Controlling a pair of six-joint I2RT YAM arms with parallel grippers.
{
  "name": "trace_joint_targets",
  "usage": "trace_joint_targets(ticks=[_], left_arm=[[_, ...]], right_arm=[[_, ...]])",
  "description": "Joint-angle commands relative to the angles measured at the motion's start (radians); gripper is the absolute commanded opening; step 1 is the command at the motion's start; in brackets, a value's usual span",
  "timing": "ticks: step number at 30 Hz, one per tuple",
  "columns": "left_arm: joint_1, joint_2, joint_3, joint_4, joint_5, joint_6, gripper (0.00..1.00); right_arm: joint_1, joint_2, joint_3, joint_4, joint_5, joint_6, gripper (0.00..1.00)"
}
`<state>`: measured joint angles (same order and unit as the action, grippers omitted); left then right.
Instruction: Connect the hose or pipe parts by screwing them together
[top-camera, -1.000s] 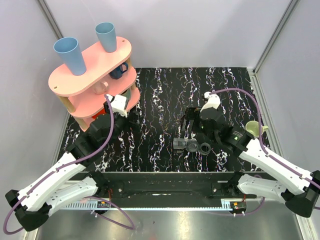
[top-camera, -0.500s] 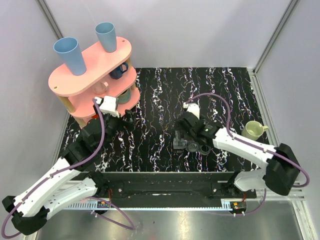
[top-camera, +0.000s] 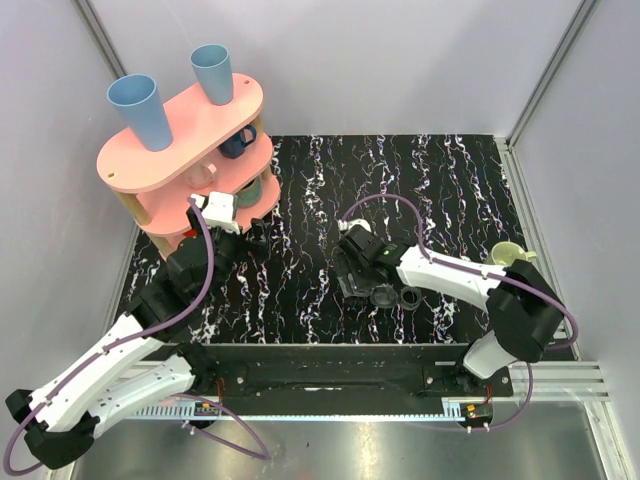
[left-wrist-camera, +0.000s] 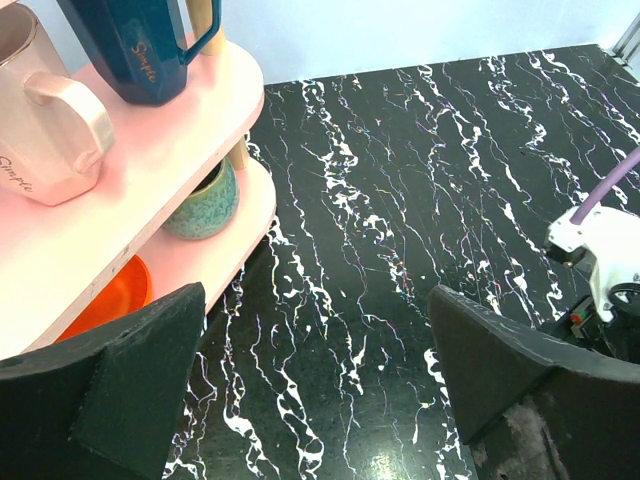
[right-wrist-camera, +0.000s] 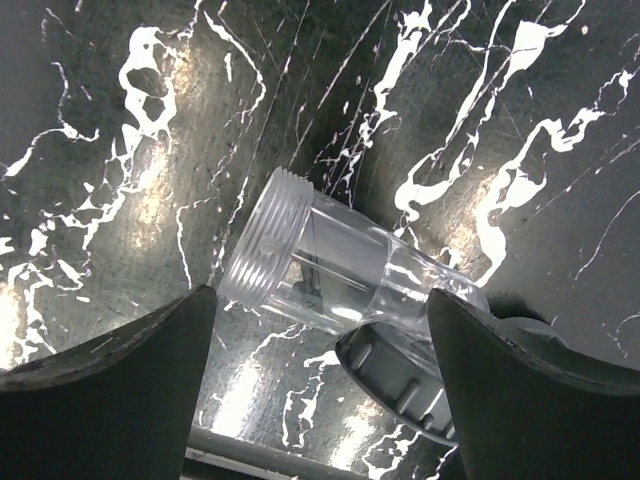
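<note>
Trouble, if it comes, will come from how the coupling (right-wrist-camera: 335, 262) lies. It is on its side on the black marbled table (right-wrist-camera: 90, 120), a short see-through tube slanting across my right gripper (right-wrist-camera: 318, 315). Its threaded end points up-left and a grey collar (right-wrist-camera: 400, 375) sits against its lower-right end; whether that collar is threaded on or only touching, I cannot tell. My right fingers (right-wrist-camera: 110, 370) stand wide apart, one on each side of the tube, touching nothing. If I close from this pose, I judge the pads would meet the round wall off-square. The smooth plastic could then roll or squirt out toward the collar, or I could pinch the threads and mar them. The ring nut (top-camera: 409, 298) lies just beside that gripper in the overhead view, where a sweeping finger could knock it away. My left gripper (left-wrist-camera: 315, 345) is spread open too and empty, hanging above the table near the pink shelf (left-wrist-camera: 150, 190), well apart from the parts. It steadies nothing there, and swinging it across risks brushing the pink mug (left-wrist-camera: 45, 110). Mating the threads at a tilt would cross-thread them.
</note>
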<state>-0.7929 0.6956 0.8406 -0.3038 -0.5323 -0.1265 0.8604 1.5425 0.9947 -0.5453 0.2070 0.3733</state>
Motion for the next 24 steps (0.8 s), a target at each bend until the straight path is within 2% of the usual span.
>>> trace_joint_targets(ticks=[1,8,12,17,24], left_arm=[[-0.006,0.001,0.000,0.042,-0.026,0.016,0.98],[-0.008,0.004,0.002,0.042,-0.034,0.018,0.98],[-0.011,0.005,0.002,0.040,-0.038,0.019,0.98],[-0.011,0.008,0.000,0.038,-0.049,0.021,0.98],[-0.011,0.015,0.002,0.038,-0.043,0.021,0.98]], right_arm=[[0.002,0.039,0.045,-0.013,0.043,-0.034,0.93],[-0.011,0.085,0.081,-0.001,0.149,-0.028,0.91],[-0.061,0.122,0.136,0.011,0.198,-0.013,0.88],[-0.139,0.116,0.160,0.051,0.192,-0.008,0.87],[-0.141,-0.007,0.191,0.001,0.137,-0.027,0.91]])
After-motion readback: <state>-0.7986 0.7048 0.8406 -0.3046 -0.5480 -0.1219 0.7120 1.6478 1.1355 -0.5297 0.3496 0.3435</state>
